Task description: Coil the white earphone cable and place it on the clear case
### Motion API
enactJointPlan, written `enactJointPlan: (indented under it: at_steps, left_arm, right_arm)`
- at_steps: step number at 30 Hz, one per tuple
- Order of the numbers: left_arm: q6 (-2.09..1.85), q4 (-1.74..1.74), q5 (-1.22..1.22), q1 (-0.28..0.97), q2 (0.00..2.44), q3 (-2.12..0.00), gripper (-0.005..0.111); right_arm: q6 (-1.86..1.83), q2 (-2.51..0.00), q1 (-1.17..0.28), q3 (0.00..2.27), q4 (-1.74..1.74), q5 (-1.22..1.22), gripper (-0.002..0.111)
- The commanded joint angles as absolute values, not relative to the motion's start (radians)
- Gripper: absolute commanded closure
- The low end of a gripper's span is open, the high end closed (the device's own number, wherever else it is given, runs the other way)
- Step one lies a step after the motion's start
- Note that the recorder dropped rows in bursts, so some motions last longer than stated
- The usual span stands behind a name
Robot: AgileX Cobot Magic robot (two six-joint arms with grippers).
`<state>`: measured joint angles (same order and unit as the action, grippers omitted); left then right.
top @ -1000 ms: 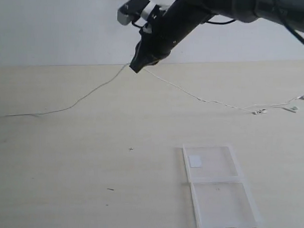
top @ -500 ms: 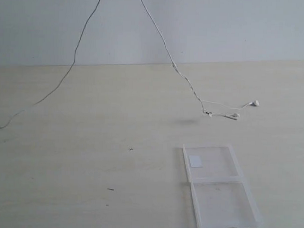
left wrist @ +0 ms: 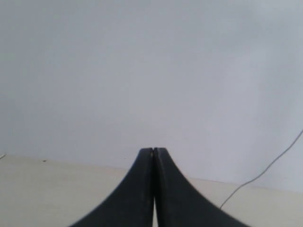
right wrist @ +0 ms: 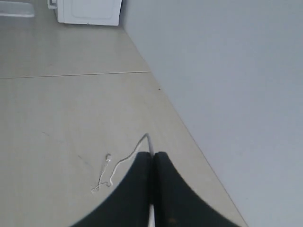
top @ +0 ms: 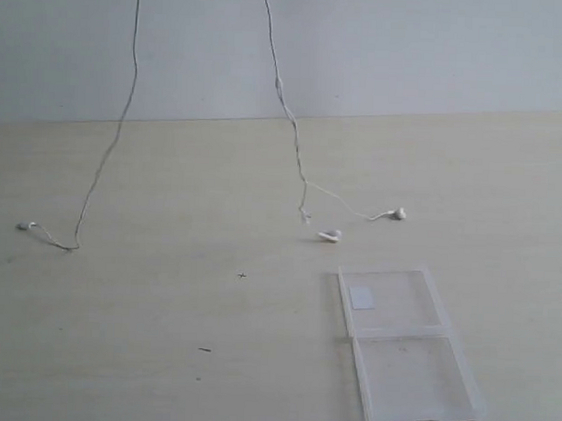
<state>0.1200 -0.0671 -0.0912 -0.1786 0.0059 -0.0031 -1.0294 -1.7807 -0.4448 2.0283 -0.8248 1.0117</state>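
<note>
Item: white earphone cable (top: 286, 114), very thin, uncoiled, lifted at mid-length so that it hangs in two long strands that run up out of the exterior view. The right strand drops to the table (top: 165, 354) and forks into two short leads, each ending in a small white earbud, one (top: 398, 214) farther from the case and one (top: 331, 235) nearer it. Both earbuds appear to rest on the surface just beyond the case. The left strand bends at the table and ends in a small white tip, probably the plug (top: 24, 226), well apart from the earbuds. Holder: right gripper (right wrist: 151, 153), jaws pressed together with the wire pinched between them and emerging at the tips. Left gripper (left wrist: 153, 150): jaws closed flat against each other, nothing visibly held, one strand passing beside it. Destination: clear case (top: 400, 362), flat, transparent, lying open with two hinged halves, a white square sticker (top: 361, 297) in the farther half, otherwise bare. Progress, as judged: early. No loop is formed, nothing lies on the case, and all coiling and placing remain.
</note>
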Motion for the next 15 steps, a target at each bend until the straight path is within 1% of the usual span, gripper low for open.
enactJointPlan:
  at_steps: [1, 5, 10, 15]
  left_arm:
    - [0.246, -0.065, -0.111, -0.176, 0.000, 0.000, 0.107]
    - [0.408, -0.065, -0.111, -0.176, 0.000, 0.000, 0.107]
    - [0.604, -0.065, -0.097, -0.176, 0.000, 0.000, 0.107]
    - [0.635, -0.049, -0.093, -0.127, 0.000, 0.000, 0.107]
  right_arm:
    - [-1.038, -1.720, -0.440, 2.031, -0.835, 0.965, 0.108]
    - [-1.038, -1.685, -0.440, 2.031, -0.832, 0.898, 0.108]
    - [-1.036, -1.647, -0.440, 2.031, -0.838, 0.894, 0.108]
    - [-1.036, -1.597, -0.440, 2.031, -0.838, 0.874, 0.108]
